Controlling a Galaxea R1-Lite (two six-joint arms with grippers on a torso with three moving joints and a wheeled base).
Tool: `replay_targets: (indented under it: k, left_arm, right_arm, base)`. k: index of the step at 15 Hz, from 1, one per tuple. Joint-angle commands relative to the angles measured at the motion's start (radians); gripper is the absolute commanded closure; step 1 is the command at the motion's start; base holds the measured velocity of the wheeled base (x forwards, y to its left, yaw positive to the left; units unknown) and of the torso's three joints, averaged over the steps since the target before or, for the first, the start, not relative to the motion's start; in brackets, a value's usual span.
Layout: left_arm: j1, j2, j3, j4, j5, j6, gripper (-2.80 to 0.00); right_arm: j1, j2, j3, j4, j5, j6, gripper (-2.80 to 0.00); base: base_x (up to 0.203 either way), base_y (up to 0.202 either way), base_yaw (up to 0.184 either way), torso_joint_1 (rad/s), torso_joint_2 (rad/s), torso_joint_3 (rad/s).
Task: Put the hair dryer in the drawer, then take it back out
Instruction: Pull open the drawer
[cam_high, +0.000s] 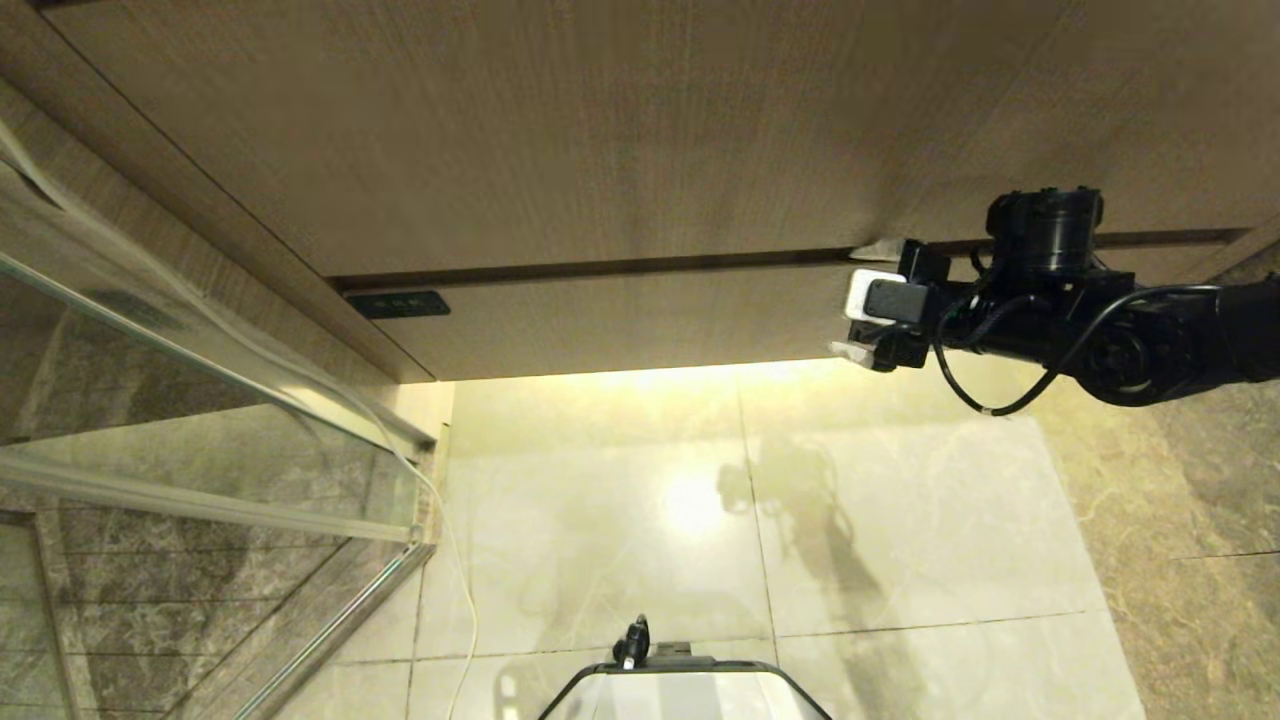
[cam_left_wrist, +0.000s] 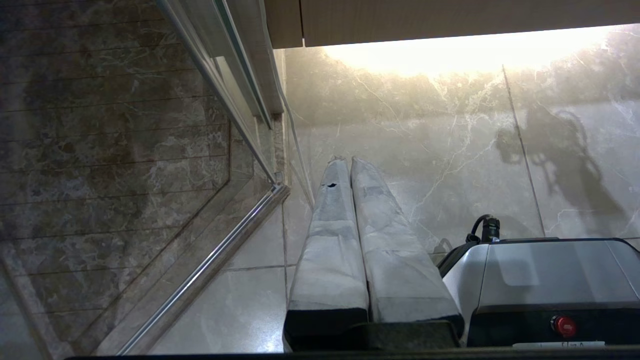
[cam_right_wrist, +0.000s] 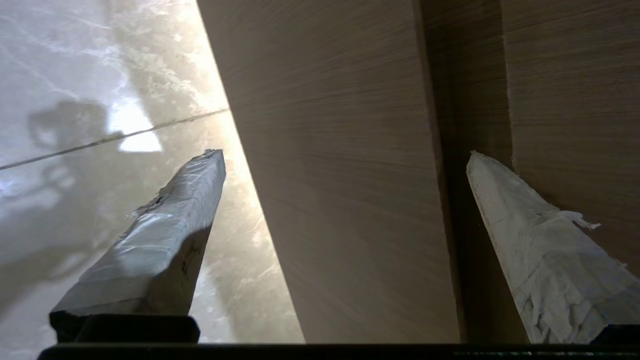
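Straddling flat wood-grain drawer (cam_high: 640, 315) front; right tool (cam_high: 865, 300) spread wide, empty | left tool (cam_left_wrist: 350, 165) pinched closed, taped

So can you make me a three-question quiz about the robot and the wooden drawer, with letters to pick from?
1. Where is the right claw?
A. At the front of the drawer, near its right end
B. Down on the floor tiles
C. Beside the glass door

2. What colour is the little plate on the drawer front?
A. White
B. Dark
C. Red

3. How do the left claw's fingers stand?
A. Wide apart
B. Pressed together
C. Holding a towel

Answers:
1 A: in the head view the right claw sits against the drawer front, one tip at the gap above it and one at its lower edge.
2 B: the plate looks dark against the light wood.
3 B: the left wrist view shows both wrapped fingers side by side with nothing between them, hanging over the floor.
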Motion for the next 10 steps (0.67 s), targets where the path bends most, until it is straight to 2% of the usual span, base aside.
replay_targets:
  k: [1, 5, 10]
  left_arm:
    - [0.000, 0.000, 0.002, 0.000, 0.000, 0.000, 0.00]
    - [0.000, 0.000, 0.001, 0.000, 0.000, 0.001, 0.00]
    - [0.000, 0.000, -0.004, 0.000, 0.000, 0.000, 0.00]
  right_arm:
    - [0.000, 0.028, -0.007, -0.026, 0.002, -0.006, -2.80]
    - [0.000, 0.057, -0.008, -0.095, 0.007, -0.005, -2.80]
    - [0.000, 0.095, -0.045, -0.100, 0.004, -0.001, -2.80]
  base:
    - [0.000, 0.000, 0.000, 0.000, 0.00, 0.000]
    - [0.000, 0.000, 0.000, 0.000, 0.00, 0.000]
    - [0.000, 0.000, 0.000, 0.000, 0.00, 0.000]
